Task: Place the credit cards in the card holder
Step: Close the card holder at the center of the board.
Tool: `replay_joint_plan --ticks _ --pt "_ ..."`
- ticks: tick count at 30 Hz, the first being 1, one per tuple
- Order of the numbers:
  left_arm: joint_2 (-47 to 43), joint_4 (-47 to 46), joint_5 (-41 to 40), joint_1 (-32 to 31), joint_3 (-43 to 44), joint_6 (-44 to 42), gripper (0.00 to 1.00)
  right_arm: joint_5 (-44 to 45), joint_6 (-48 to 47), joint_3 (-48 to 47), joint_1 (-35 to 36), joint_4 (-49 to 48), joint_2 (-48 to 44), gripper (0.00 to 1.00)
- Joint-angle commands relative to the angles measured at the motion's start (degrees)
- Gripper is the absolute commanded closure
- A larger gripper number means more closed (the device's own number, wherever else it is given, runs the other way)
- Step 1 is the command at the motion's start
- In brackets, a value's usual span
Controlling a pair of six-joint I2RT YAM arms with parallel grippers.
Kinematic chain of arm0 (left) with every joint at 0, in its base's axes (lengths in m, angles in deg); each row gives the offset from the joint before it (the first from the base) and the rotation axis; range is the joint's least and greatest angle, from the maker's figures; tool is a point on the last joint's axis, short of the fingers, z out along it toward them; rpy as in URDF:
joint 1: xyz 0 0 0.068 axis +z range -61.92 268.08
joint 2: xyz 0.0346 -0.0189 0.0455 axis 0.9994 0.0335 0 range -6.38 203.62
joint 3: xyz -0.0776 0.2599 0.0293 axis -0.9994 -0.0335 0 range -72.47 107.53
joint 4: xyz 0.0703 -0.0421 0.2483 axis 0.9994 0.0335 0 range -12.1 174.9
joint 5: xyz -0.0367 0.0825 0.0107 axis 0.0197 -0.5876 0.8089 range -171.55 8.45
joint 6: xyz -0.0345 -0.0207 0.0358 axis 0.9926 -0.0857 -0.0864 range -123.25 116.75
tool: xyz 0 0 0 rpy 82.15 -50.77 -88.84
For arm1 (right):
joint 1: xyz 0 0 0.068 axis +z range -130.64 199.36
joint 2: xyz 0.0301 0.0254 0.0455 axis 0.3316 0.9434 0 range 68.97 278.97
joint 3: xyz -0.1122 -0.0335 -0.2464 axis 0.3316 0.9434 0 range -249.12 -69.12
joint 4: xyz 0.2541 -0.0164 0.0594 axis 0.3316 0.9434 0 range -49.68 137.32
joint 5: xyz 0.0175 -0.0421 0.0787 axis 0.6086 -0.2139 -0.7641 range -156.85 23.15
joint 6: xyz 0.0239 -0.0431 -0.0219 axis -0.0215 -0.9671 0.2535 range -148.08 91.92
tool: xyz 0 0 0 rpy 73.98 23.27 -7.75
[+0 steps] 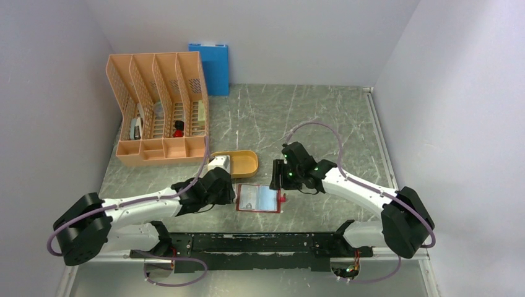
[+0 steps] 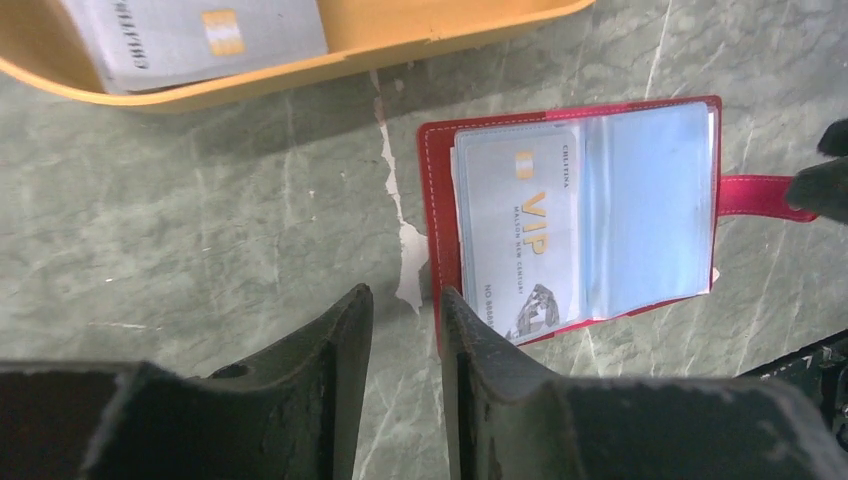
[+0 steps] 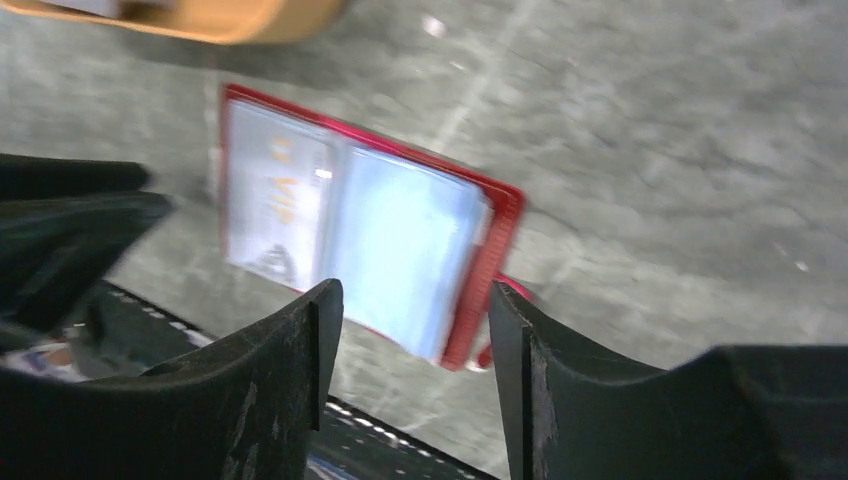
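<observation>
- Currently, the card holder [image 2: 570, 215] is laid open near the middle of the table's [image 1: 309, 117] front edge, with a VIP card [image 2: 520, 235] tucked in its left pocket.
- A second card [image 2: 195, 35] is lying in the orange tray [image 2: 330, 62].
- The left pincer [image 2: 405, 300] and the right pincer [image 3: 412, 295] are parted and empty.
- The VIP card could be dragged askew if brushed by the left pincer close beside it.

White arms [image 1: 142, 207], black joints [image 1: 405, 224], purple cables [image 1: 317, 123]
</observation>
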Motion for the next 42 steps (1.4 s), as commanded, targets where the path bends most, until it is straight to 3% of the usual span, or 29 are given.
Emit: replay_joint_plan --ticks 1,5,9,14,21,27,36,42 --pt "-4.4 4.3 -4.3 -0.2 0.9 -0.2 0.62 5.1 -1.1 3.7 -0.5 5.1 -0.5 0.41" --pt "-7.5 5.9 -6.2 -0.2 0.1 -0.2 0.57 5.3 -0.8 4.8 -0.6 4.0 0.9 0.47" --pt "-8.4 5.8 -5.7 -0.2 -0.9 -0.1 0.56 5.2 -1.0 5.2 -0.7 3.8 2.4 0.61" --pt "-5.8 0.8 -1.9 -0.3 -3.3 -0.2 0.58 4.7 -1.5 5.5 -0.7 3.6 0.4 1.0" --pt "2.0 -6.4 2.3 -0.2 -3.2 -1.2 0.64 -4.7 -5.6 4.0 -0.7 0.3 -7.9 1.0" --pt "6.2 -11.0 5.8 -0.4 -2.2 -1.7 0.68 -17.6 -4.0 3.9 -0.4 -6.9 -9.3 1.0" --pt "3.5 -9.4 4.8 -0.4 -2.5 -1.8 0.69 -24.4 3.8 6.2 1.1 -24.8 -4.4 1.0" --pt "-2.6 -2.6 2.0 -0.4 -3.3 -0.9 0.65 -22.2 4.0 2.9 4.4 -27.2 4.2 1.0"
